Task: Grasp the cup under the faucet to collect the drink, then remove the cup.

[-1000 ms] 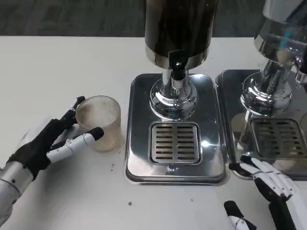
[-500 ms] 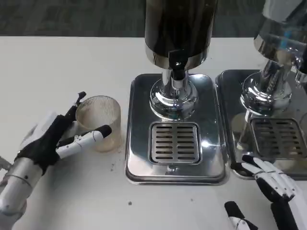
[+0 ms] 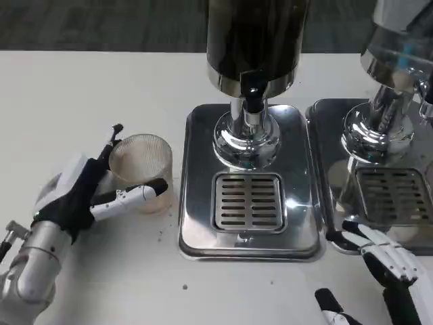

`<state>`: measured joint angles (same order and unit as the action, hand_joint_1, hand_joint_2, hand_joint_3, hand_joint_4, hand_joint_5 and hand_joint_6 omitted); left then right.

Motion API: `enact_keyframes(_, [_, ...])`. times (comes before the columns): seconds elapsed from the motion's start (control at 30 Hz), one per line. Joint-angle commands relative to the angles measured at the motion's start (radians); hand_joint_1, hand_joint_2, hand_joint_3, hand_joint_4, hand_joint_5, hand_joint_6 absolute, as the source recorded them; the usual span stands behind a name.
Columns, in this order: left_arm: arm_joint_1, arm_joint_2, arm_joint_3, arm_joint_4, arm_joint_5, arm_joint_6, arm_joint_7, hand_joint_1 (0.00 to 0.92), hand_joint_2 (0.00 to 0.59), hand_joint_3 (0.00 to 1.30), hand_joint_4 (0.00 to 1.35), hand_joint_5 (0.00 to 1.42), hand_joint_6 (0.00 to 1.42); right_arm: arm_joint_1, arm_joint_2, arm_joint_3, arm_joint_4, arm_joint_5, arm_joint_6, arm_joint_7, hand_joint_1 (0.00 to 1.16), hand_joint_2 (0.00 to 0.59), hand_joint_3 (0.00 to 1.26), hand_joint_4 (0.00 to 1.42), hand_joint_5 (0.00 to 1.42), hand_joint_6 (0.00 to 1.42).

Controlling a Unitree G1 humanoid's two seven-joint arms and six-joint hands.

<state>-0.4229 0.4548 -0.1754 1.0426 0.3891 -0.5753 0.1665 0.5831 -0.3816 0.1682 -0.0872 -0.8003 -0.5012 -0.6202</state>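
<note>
Here the cup (image 3: 141,170) stands on the white worktop (image 3: 81,88), left of the drip tray (image 3: 247,183), between the spread fingers (image 3: 132,195) of the left hand (image 3: 81,193), not clearly gripped.

The right hand (image 3: 389,267) rests with fingers apart, holding nothing.

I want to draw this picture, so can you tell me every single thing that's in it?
Cup: one, clear ribbed, on the table left of the middle tray.
Drink dispenser: one, dark tank, silver base, black faucet, centre back.
Drip tray: one, silver, slotted grate, under the faucet.
Second dispenser: one, silver, with its own tray, right edge.
Table: one, white.
Left hand: one, white and black, fingers around the cup.
Right hand: one, white and black, lower right, fingers apart, by the right tray's corner.
</note>
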Motion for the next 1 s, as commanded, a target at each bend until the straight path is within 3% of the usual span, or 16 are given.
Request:
enact_keyframes(0.03, [-0.001,-0.016,-0.022,0.026,0.024,0.026,0.007,0.277,0.019,0.03,0.10,0.28,0.22,0.010,0.004,-0.012,-0.017,-0.004,-0.001,0.003,0.44,0.341,0.33,0.20,0.22,0.30])
enact_keyframes(0.67, [0.005,-0.039,-0.072,0.030,0.049,0.072,0.090,0.339,0.039,0.16,0.24,0.41,0.32,0.014,0.013,-0.011,-0.018,-0.008,-0.006,0.007,0.47,0.340,0.34,0.22,0.22,0.33])
enact_keyframes(1.0, [0.023,-0.052,-0.092,0.007,0.073,0.076,0.183,0.334,0.071,0.32,0.43,0.57,0.46,0.021,0.015,-0.014,-0.020,-0.006,-0.010,0.000,0.49,0.338,0.34,0.22,0.23,0.36])
